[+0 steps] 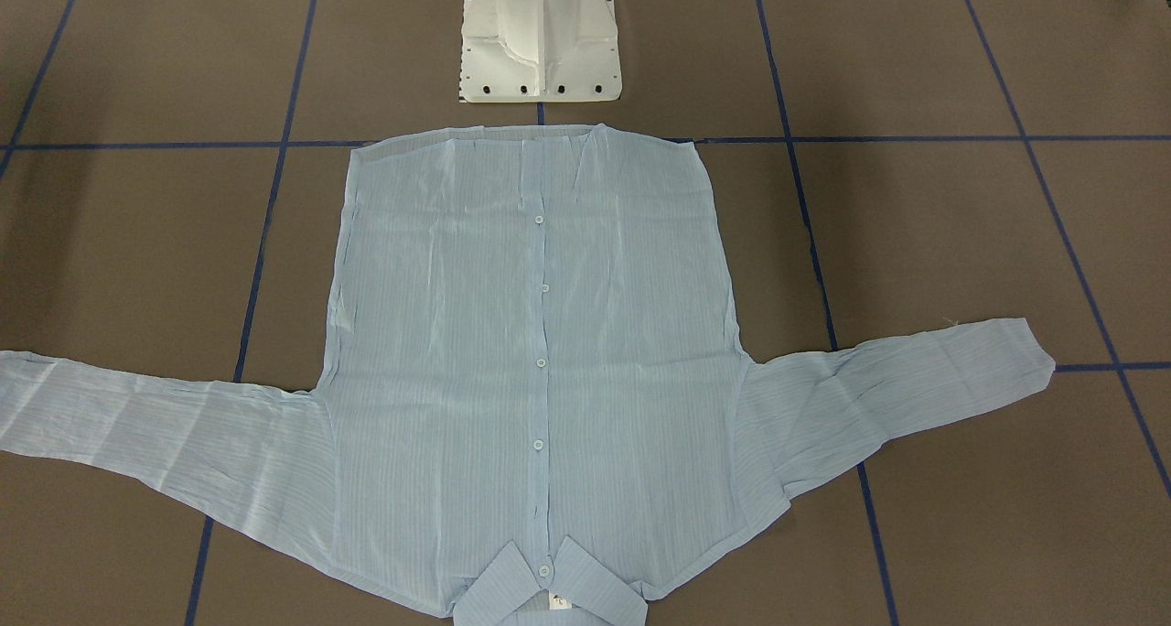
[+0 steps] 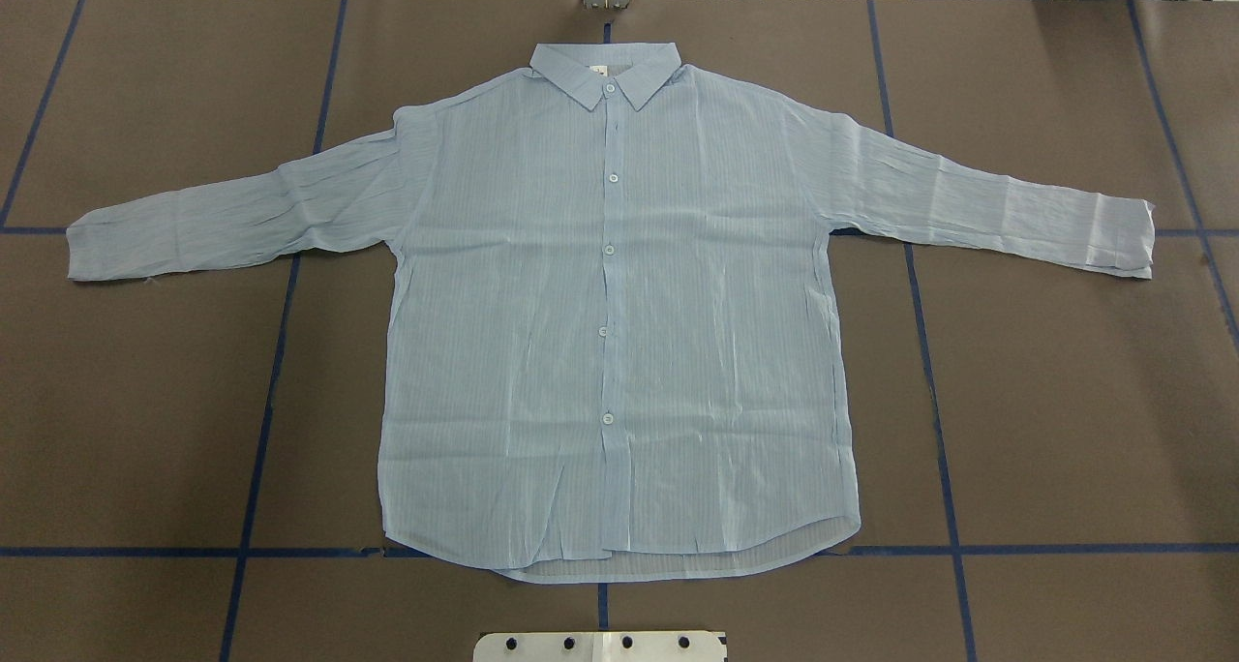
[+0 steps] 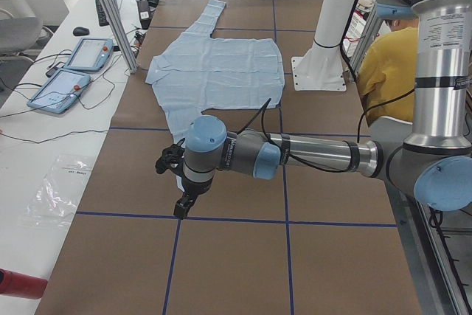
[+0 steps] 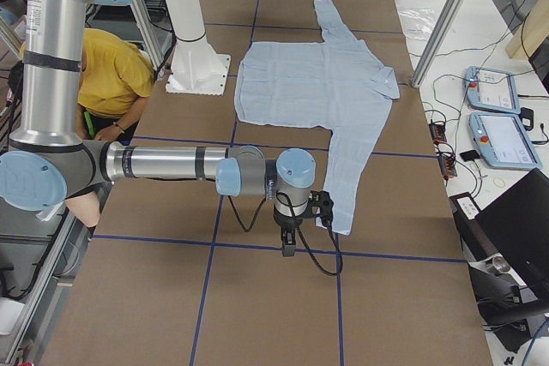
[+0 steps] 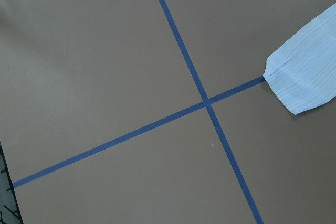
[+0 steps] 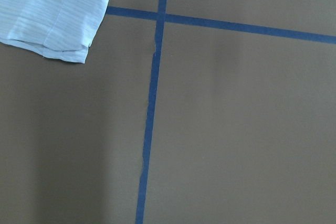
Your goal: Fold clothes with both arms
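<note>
1 thin crinkly striped shirt (image 2: 619, 304), flat on tbl (image 2: 1065, 401).

Wrinkly cloth shirt (image 2: 619, 304) (matt table (image 2: 1065, 401)).

Overhead, front views face each other across shirt (image 2: 619, 304); side views along table (image 3: 236, 271); wrist cameras downward, close.

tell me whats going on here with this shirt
A pale blue shirt lies flat and buttoned on the brown table, sleeves spread wide, with no fold made yet. The left arm and the right arm each hang over the table near a sleeve end, one at each side. Neither holds the fabric.
</note>
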Motion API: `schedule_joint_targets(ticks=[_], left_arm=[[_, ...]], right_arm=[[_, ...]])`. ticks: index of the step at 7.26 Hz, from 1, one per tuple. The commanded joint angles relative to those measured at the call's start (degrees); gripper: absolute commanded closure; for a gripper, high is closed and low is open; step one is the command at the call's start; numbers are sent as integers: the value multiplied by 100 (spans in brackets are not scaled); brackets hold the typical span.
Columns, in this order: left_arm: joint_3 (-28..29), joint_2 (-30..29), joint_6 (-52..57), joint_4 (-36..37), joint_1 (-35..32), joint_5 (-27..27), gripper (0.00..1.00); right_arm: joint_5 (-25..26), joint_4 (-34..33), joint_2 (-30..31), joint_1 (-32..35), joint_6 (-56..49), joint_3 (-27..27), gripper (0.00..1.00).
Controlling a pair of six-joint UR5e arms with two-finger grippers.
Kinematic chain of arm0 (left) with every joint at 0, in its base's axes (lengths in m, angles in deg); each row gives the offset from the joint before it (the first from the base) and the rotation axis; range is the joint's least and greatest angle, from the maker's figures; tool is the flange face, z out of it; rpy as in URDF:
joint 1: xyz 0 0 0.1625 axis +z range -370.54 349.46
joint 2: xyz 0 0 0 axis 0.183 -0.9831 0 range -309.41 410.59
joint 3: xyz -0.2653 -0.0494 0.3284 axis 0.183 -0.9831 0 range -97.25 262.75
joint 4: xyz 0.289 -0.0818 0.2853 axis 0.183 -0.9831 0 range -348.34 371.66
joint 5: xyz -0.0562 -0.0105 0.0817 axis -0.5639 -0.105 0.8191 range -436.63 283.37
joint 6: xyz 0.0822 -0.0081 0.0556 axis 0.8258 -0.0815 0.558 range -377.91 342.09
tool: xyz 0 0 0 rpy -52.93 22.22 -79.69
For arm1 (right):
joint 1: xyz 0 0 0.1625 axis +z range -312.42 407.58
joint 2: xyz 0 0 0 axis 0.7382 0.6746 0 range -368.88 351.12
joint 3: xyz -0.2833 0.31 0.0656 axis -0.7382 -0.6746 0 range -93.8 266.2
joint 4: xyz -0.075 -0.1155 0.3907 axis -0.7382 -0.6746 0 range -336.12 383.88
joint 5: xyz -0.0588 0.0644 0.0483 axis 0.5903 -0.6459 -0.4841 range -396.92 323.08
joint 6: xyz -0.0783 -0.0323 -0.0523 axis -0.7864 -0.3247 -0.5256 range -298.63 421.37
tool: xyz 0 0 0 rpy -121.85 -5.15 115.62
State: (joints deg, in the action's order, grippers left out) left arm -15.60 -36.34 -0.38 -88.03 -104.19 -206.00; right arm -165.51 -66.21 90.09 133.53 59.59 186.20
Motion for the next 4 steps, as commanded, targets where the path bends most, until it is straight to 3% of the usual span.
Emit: schedule_joint_targets(ticks=[1,4], left_arm=[[-26,9,-4,-302,5,0,0],[-79,-78,-57,-593,39,27,0]], right_arm=[[-8,9,-52,-8,2,10,0],[-16,52,-202,-139,46,579,0]])
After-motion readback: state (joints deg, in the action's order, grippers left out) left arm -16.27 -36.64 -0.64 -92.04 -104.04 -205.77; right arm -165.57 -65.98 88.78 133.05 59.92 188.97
